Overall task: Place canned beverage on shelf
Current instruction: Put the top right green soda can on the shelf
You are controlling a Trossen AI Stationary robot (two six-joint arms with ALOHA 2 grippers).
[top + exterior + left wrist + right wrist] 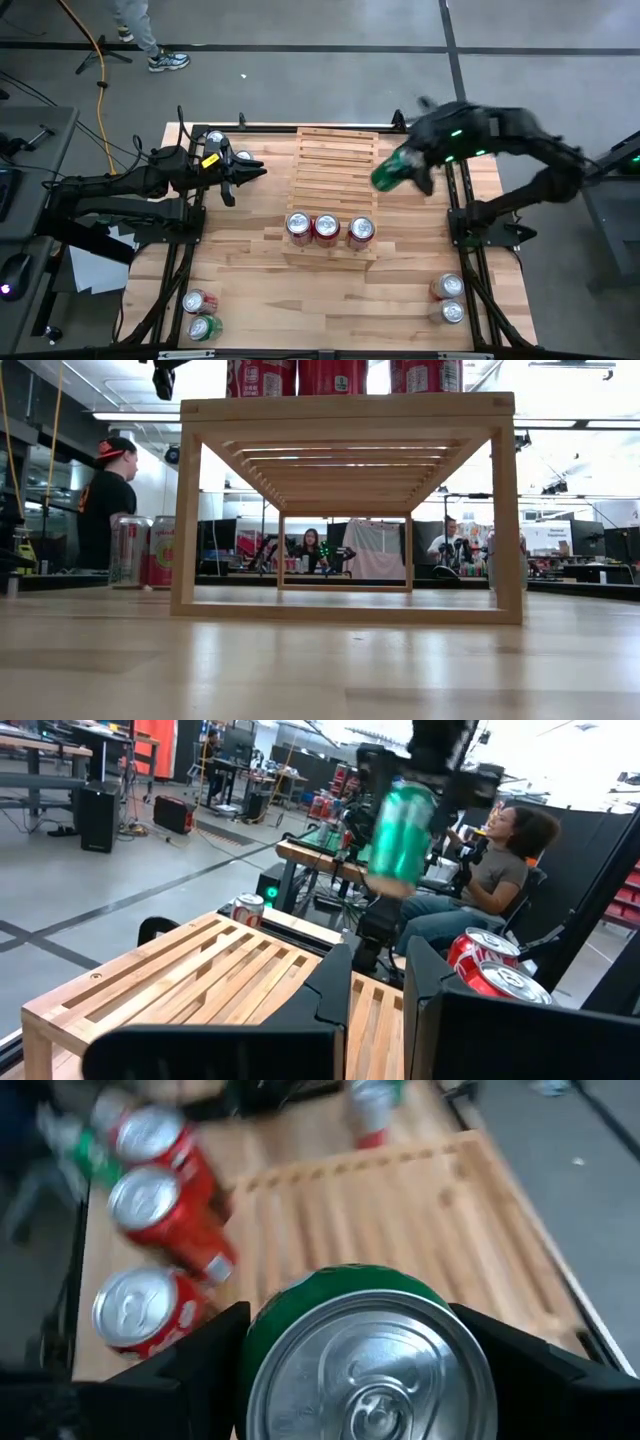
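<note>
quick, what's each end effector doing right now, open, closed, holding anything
Left end effector: closed, empty, beside the shelf.
Right end effector: gripping the green can above the shelf's edge.

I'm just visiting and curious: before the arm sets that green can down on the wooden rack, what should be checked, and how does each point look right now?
1. Green can clamped in the right gripper: ok.
2. Can over the shelf: not ok; it hangs at the shelf's right edge.
3. Free slats behind the three red cans: ok.
4. Left gripper shut and waiting left of the shelf, out of the path: ok.
5. Can upright: not ok; it looks tilted.
</note>
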